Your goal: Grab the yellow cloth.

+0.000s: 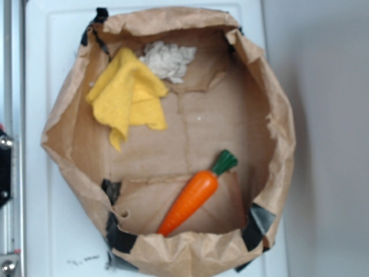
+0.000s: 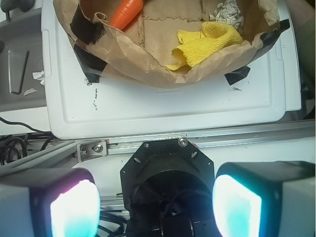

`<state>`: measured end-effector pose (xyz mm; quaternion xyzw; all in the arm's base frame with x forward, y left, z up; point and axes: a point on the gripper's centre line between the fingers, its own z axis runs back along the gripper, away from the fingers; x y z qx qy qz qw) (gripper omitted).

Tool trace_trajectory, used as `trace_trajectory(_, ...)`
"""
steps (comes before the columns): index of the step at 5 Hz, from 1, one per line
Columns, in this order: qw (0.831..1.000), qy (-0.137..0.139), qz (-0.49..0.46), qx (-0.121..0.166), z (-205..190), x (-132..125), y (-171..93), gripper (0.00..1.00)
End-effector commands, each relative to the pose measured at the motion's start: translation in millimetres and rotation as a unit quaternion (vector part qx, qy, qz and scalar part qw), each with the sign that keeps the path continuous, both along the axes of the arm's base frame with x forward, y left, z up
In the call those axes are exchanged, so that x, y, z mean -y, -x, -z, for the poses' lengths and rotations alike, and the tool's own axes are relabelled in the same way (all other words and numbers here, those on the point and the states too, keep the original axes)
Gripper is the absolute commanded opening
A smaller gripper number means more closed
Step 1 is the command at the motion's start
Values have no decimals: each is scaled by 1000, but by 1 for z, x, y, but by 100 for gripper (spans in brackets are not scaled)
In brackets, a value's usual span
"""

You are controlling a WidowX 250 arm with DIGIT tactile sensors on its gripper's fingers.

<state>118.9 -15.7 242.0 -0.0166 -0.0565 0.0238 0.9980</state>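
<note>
The yellow cloth (image 1: 129,96) lies crumpled with a pointed corner in the upper left of the brown paper tray (image 1: 277,115). In the wrist view the yellow cloth (image 2: 205,43) shows at the top, inside the tray's near wall (image 2: 148,74). My gripper (image 2: 155,207) is open, its two glowing pads (image 2: 74,210) wide apart with nothing between them. It hangs well away from the tray, over the robot's black base (image 2: 168,177). The gripper does not show in the exterior view.
An orange carrot (image 1: 193,197) with a green top lies at the tray's lower right. A whitish-grey wad (image 1: 168,59) sits beside the cloth. The tray rests on a white board (image 2: 163,111). A metal rail (image 2: 197,140) runs between the board and the base.
</note>
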Motion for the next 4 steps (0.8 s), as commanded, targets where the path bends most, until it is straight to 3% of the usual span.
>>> trace_trajectory(1,1000,0,0,0,0,0,0,100)
trace_trajectory(2,999,7,21,35,2,-14,-50,100)
trace_trajectory(3,999,10,19,39,3,-15,-100,100)
trace_trajectory(4,997,-1,44,56,12,-30,-133,100)
